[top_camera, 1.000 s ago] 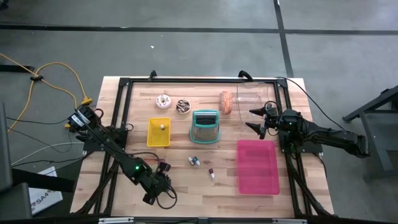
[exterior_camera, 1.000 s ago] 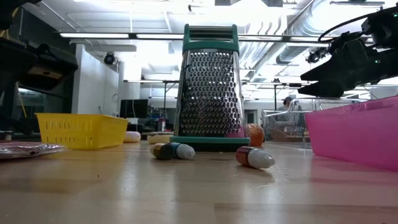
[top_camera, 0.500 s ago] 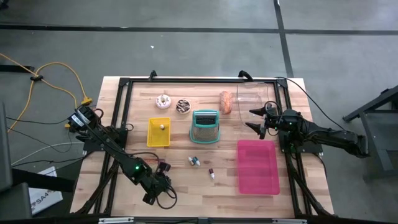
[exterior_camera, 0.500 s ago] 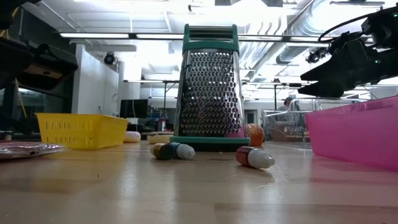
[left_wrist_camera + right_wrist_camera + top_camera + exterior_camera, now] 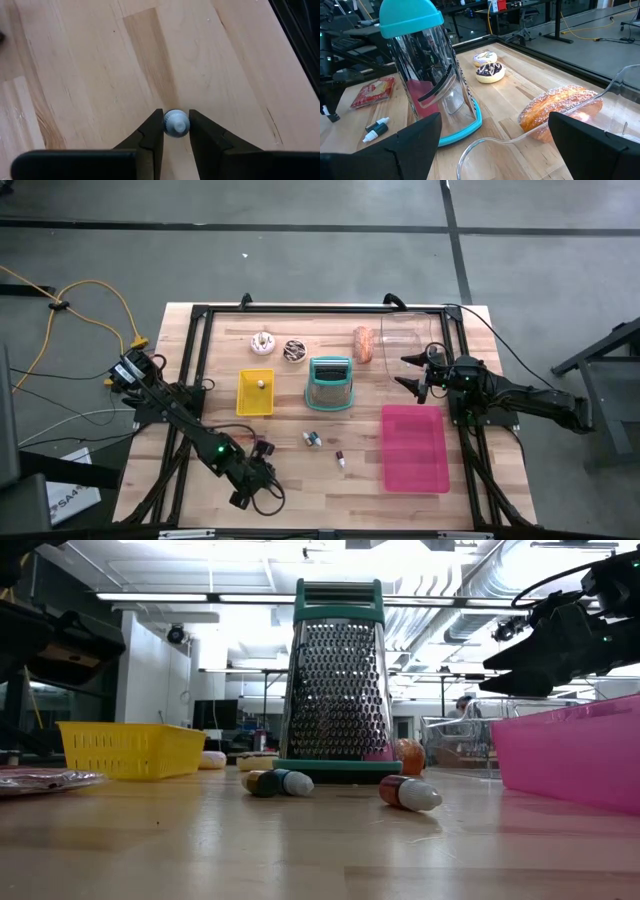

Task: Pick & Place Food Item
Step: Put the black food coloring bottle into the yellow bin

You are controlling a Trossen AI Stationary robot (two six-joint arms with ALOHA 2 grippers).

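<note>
A wooden table (image 5: pixel 300 490) framed in black rails stands on a grey concrete floor; the low view looks past it into a bright workshop with pipes overhead. The left tool (image 5: pixel 262 472) sits low near the table's front edge, left of centre, clenched on a small pale blue-white round piece (image 5: pixel 176 123) pinched between its fingers (image 5: pixel 152 132); what the piece is cannot be told. The right tool (image 5: pixel 412 372) hovers spread wide at the right, just beside a clear container (image 5: pixel 405 332) and behind the pink tray (image 5: pixel 414 448). A sugared bread roll (image 5: pixel 363 344) lies beside that container; two doughnuts (image 5: pixel 294 351) lie at the back; a teal grater (image 5: pixel 330 383) stands mid-table with a yellow basket (image 5: pixel 255 393) to its left.
</note>
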